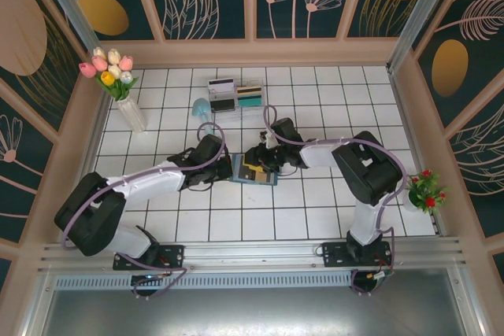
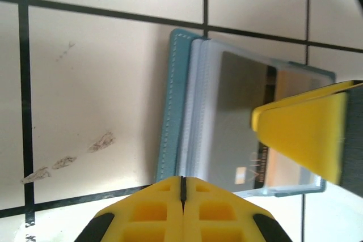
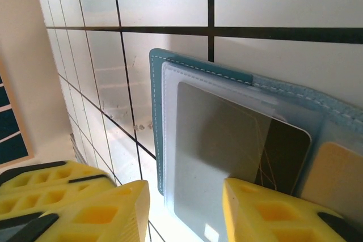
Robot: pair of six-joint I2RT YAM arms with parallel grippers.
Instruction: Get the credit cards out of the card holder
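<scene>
Pressed together at the lens: jaws of left gripper [image 2: 182,188], at the edge of the card holder [image 2: 173,111], open mid-table. Poised over its dark card [image 3: 227,140] with jaws apart: right gripper [image 3: 187,202]. Not yet out: that card and an orange card [image 3: 334,174]. Further back, clear box [image 1: 236,94] seemingly holding others; probably partway.

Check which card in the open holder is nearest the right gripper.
The dark card, straight ahead of the open fingers of the right gripper; the tan-orange card lies off to one side.
</scene>
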